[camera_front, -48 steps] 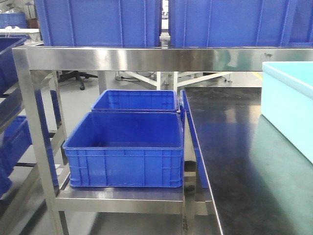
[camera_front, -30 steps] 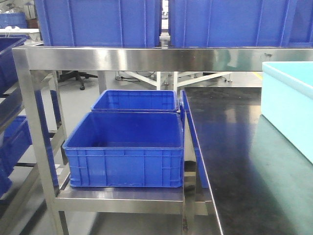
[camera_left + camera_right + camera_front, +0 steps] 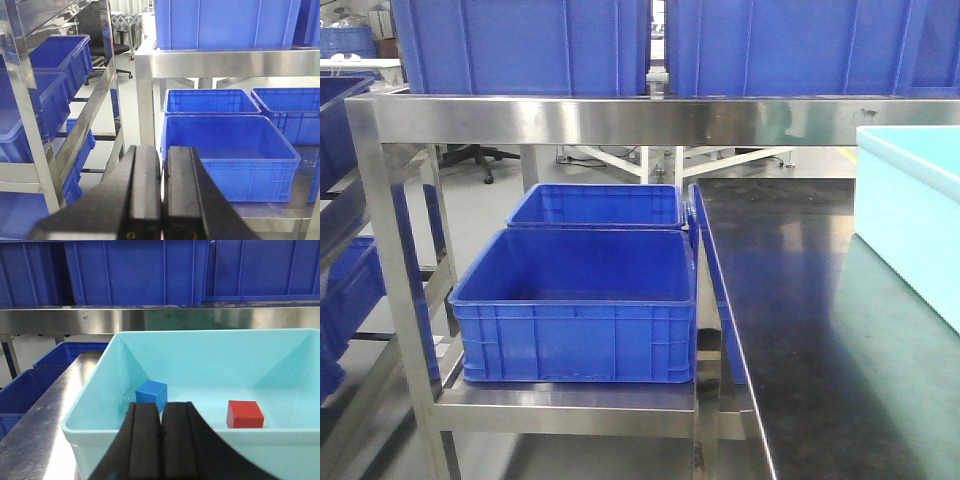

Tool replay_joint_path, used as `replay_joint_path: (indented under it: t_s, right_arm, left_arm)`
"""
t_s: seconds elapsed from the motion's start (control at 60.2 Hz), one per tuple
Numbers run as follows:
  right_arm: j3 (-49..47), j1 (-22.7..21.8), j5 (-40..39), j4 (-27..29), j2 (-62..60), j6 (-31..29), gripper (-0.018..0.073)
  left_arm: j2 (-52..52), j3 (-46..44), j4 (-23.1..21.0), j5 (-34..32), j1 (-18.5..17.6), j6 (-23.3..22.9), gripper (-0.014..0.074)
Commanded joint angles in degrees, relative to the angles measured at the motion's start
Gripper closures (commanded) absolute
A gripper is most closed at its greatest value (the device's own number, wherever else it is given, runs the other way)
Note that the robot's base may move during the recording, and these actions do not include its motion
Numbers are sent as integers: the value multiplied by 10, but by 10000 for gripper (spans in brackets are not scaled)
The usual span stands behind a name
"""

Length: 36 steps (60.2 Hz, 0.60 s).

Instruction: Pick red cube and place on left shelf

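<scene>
Two pairs of jaws sit pressed together, empty. We find the red cube (image 3: 245,414) in the turquoise tub (image 3: 210,355), ahead-right of the right jaws, which belong to the nearer arm.

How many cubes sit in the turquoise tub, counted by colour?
red cube: 1
blue cube: 1
Total: 2, both lying apart on the floor of the turquoise tub.
</scene>
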Motion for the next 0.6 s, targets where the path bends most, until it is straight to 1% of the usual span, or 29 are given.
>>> replay_joint_path:
  t_s: [0.0, 0.216, 0.382, 0.482, 0.581]
  right_arm:
    - [-9, -2, -52, -6, -12, -4, 512]
    - [-9, -2, -56, -6, -12, -4, 512]
    - [-10, -2, -92, -6, -12, -4, 512]
    - [-25, -2, -95, -6, -2, -4, 512]
    - [-60, -2, -95, -6, 41, -4, 512]
  left_arm:
    - [-8, 13, -2, -50, 0, -1, 495]
    - [-8, 13, -2, -50, 0, -1, 495]
    - [-8, 13, -2, -50, 0, -1, 495]
    - [-8, 13, -2, -50, 0, -1, 495]
    - [-8, 13, -2, -50, 0, -1, 495]
